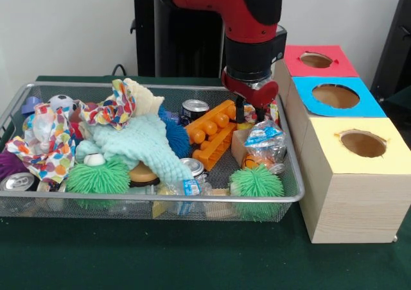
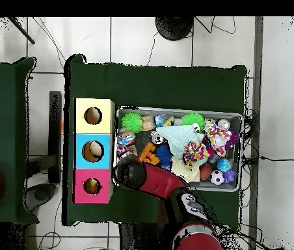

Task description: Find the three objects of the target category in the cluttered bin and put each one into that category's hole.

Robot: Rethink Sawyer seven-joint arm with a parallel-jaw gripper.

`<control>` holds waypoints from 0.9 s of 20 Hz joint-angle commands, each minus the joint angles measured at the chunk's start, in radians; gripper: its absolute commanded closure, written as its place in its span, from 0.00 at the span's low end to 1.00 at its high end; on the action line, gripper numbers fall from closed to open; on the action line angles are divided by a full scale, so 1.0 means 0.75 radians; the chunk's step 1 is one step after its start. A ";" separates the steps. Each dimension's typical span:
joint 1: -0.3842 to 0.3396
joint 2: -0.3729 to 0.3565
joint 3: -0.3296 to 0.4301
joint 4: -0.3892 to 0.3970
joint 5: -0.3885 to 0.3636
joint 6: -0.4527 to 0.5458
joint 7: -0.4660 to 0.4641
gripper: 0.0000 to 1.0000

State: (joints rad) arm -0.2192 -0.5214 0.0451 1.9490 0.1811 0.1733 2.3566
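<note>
The cluttered bin (image 1: 160,199), a wide silver wire-mesh tray, is full of mixed items; it also shows in the overhead view (image 2: 237,153). My gripper (image 1: 252,110) hangs low over the bin's far right corner, just above a clear plastic packet (image 1: 264,139) and beside an orange plastic toy (image 1: 212,133). It holds nothing. In the overhead view the arm's wrist (image 2: 129,172) covers the gripper. Three wooden boxes with round holes stand beside the bin: yellow top (image 1: 363,144), blue top (image 1: 335,96), red top (image 1: 316,60).
In the bin lie two green spiky balls (image 1: 98,174) (image 1: 257,182), a mint knitted cloth (image 1: 144,145), a dotted cloth (image 1: 45,142), cans (image 1: 194,108) (image 1: 18,182), a blue spiky ball (image 1: 174,136) and a small football (image 1: 61,101). The table is covered in dark green cloth (image 1: 192,258).
</note>
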 commanded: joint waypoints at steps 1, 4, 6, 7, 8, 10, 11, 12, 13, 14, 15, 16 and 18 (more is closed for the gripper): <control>-0.134 0.094 0.133 0.086 0.043 0.352 0.068 0.00; -0.178 0.075 0.156 0.079 0.039 0.449 0.046 0.00; -0.214 0.074 0.178 0.060 0.035 0.540 0.026 0.00; -0.229 0.084 0.188 0.050 0.031 0.565 0.013 0.00; -0.244 0.084 0.198 0.052 0.030 0.581 0.009 0.00; -0.274 0.087 0.237 0.085 0.052 0.568 0.019 0.00; -0.278 0.100 0.239 0.079 0.049 0.557 0.018 0.00; -0.289 0.109 0.252 0.090 0.048 0.529 0.022 0.00; -0.295 0.117 0.263 0.096 0.052 0.507 0.029 0.00; -0.302 0.126 0.275 0.102 0.056 0.485 0.037 0.00; -0.311 0.143 0.290 0.104 0.065 0.463 0.043 0.00; -0.335 0.146 0.326 0.131 0.090 0.436 0.056 0.00; -0.382 0.162 0.395 0.175 0.129 0.358 0.077 0.00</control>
State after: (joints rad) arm -0.4652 -0.4776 0.1755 1.9761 0.2074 0.4977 2.3566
